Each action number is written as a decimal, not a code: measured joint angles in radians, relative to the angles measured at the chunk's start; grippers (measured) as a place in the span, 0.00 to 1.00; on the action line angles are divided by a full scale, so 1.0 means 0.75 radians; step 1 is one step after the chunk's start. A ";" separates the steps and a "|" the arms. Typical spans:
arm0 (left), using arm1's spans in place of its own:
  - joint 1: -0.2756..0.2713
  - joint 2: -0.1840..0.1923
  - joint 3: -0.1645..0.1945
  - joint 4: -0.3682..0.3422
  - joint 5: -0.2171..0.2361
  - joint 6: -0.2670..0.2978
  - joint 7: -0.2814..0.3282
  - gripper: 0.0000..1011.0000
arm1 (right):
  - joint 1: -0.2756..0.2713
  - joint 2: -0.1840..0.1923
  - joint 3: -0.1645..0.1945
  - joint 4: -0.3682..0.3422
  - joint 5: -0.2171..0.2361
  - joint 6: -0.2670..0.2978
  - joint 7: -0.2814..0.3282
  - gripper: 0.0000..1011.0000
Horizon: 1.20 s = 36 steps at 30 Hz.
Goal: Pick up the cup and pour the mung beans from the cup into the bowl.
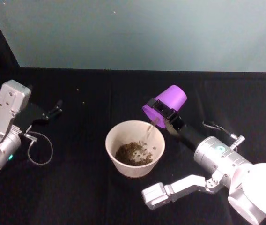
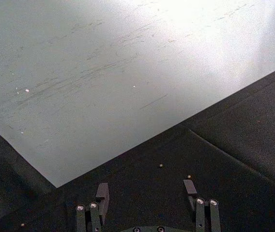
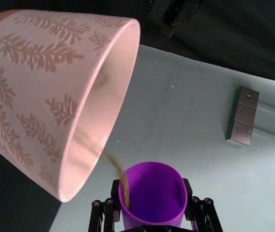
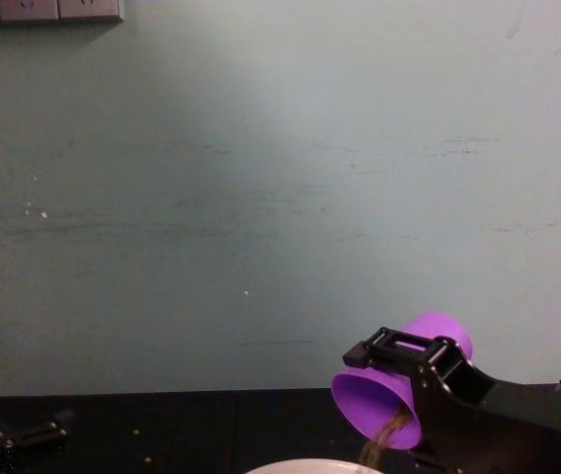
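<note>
My right gripper (image 1: 165,114) is shut on the purple cup (image 1: 171,102), which is held tipped with its mouth down and left, over the right side of the bowl (image 1: 110,140). A thin stream of mung beans (image 1: 151,129) falls from the cup's lip into the bowl, where a heap of beans (image 1: 134,153) lies. In the right wrist view the cup (image 3: 153,193) sits between the fingers (image 3: 115,189), with the beans (image 3: 117,168) running toward the leaf-patterned bowl (image 3: 45,96). The chest view shows the tilted cup (image 4: 384,400) pouring. My left gripper (image 2: 146,191) rests open at the table's left.
Black cloth covers the table (image 1: 77,187), and a pale teal wall (image 1: 147,33) stands behind it. A few stray beans (image 1: 82,102) lie on the cloth at the back left. A cable loop (image 1: 40,151) hangs by the left arm.
</note>
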 joint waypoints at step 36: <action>0.000 0.000 0.000 0.000 0.000 0.000 0.000 0.99 | -0.004 0.026 0.020 0.003 0.099 -0.035 -0.102 0.72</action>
